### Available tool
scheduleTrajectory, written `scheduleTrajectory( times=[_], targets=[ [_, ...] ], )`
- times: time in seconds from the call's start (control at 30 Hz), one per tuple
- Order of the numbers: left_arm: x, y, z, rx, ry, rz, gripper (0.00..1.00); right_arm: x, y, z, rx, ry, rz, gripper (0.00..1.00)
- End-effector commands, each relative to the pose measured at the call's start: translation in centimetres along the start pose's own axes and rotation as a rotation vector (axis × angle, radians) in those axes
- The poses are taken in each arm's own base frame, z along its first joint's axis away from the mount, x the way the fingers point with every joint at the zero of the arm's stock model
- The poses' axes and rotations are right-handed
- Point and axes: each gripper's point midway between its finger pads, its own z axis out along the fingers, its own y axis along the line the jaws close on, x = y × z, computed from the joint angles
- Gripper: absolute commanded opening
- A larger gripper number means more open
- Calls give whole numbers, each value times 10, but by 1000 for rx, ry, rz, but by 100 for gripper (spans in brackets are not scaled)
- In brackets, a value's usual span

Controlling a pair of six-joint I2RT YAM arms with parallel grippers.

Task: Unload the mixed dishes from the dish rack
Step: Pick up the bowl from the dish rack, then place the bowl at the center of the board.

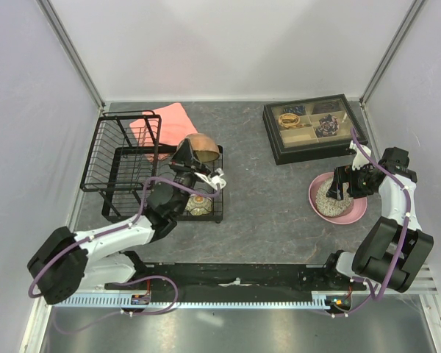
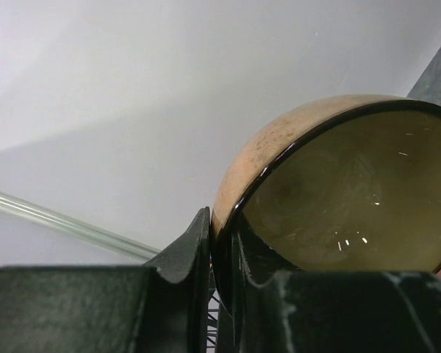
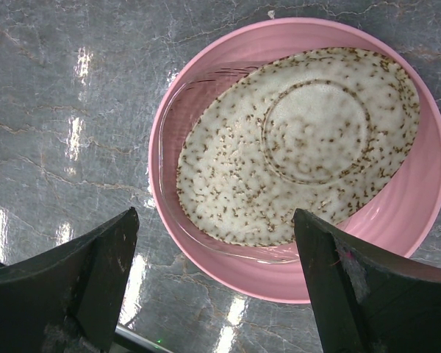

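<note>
My left gripper (image 1: 189,160) is shut on the rim of the small brown bowl (image 1: 201,147), holding it tilted on its side over the right end of the black wire dish rack (image 1: 121,158). In the left wrist view the jaws (image 2: 219,250) pinch the bowl's wall (image 2: 338,184), with its glossy olive inside showing. A small round dish (image 1: 198,204) sits on the rack's base, partly hidden by the arm. My right gripper (image 1: 345,184) is open and empty above the pink plate (image 1: 356,213). The grey speckled bowl (image 3: 309,140) lies upside down in that plate (image 3: 419,213), below the open gripper (image 3: 214,220).
A pink folded cloth (image 1: 169,121) lies behind the rack. A black compartmented tray of trinkets (image 1: 314,126) stands at the back right, just behind the plate. Grey walls close in the table on three sides.
</note>
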Motion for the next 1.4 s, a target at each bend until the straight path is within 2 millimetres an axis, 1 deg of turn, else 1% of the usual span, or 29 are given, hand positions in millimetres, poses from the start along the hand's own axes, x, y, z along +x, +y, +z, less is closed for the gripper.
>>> scheduleTrajectory(
  times=[0.0, 0.03, 0.07, 0.1, 0.13, 0.17, 0.2, 0.27, 0.3, 0.47, 0.5, 0.53, 0.57, 0.6, 0.63, 0.67, 0.7, 0.73, 0.77, 1.0, 1.03, 1.07, 1.1, 1.17, 1.2, 1.23, 1.3, 1.33, 1.37],
  targets=[
    [-10, 41, 9, -48, 7, -195, 2, -9, 2, -4, -7, -25, -36, 95],
    [-11, 40, 10, -32, 10, -209, 1, -9, 3, -4, -8, -26, -34, 95],
    [-9, 27, 9, 35, 30, -223, 1, -9, 3, -5, -9, -26, -34, 95],
    [-13, 35, 13, 39, 32, -246, 2, -10, 4, -5, -9, -30, -38, 95],
    [-14, 31, 14, 73, 38, -258, 2, -11, 4, -6, -9, -30, -37, 95],
    [-13, 17, 13, 140, 58, -277, 2, -11, 4, -6, -9, -31, -36, 95],
    [-18, 22, 16, 157, 55, -296, 1, -12, 4, -6, -9, -34, -36, 94],
    [-25, 15, 18, 220, 56, -352, 2, -11, 5, -6, -12, -31, -34, 94],
    [-28, 13, 19, 270, 68, -351, 2, -11, 5, -7, -11, -32, -32, 94],
    [-49, 6, 23, 406, 53, -451, 2, -11, 5, -7, -10, -31, -29, 94],
    [-57, 13, 26, 419, 30, -469, 2, -11, 5, -8, -8, -32, -31, 94],
    [-57, 2, 24, 470, 47, -468, 1, -12, 5, -8, -6, -35, -28, 94],
    [-61, 1, 24, 488, 48, -498, 1, -11, 5, -8, -5, -33, -27, 94],
    [-70, 7, 27, 500, 24, -518, 2, -12, 5, -8, -4, -34, -27, 95],
    [-71, -3, 27, 542, 36, -520, 2, -12, 6, -8, -5, -33, -26, 94],
    [-77, 2, 29, 547, 28, -551, 2, -11, 6, -8, -5, -32, -25, 94],
    [-83, -2, 30, 576, 12, -563, 2, -12, 5, -9, -2, -35, -27, 94],
    [-84, -12, 29, 614, 22, -566, 1, -12, 6, -9, -2, -35, -27, 94],
    [-89, -9, 33, 620, 18, -592, 2, -12, 6, -10, -1, -36, -29, 94],
    [-113, -31, 42, 753, 12, -667, 2, -19, 15, -18, -10, -86, -69, 94],
    [-115, -33, 44, 760, 22, -682, 2, -20, 17, -19, -13, -93, -75, 94],
    [-121, -34, 44, 787, 7, -694, 1, -22, 19, -21, -20, -105, -85, 95],
    [-123, -45, 45, 819, 13, -697, 2, -23, 21, -22, -22, -112, -95, 94],
    [-127, -48, 50, 832, 15, -707, 2, -24, 24, -25, -24, -124, -106, 95],
    [-126, -58, 52, 850, 34, -702, 2, -24, 26, -25, -29, -127, -109, 95],
    [-127, -62, 54, 858, 39, -700, 2, -25, 25, -26, -26, -131, -113, 95],
    [-131, -65, 60, 865, 39, -706, 2, -25, 27, -27, -27, -133, -116, 95],
    [-131, -76, 63, 886, 52, -707, 2, -24, 27, -27, -26, -133, -116, 95],
    [-134, -76, 67, 887, 48, -714, 1, -24, 27, -27, -28, -135, -120, 95]
  ],
)
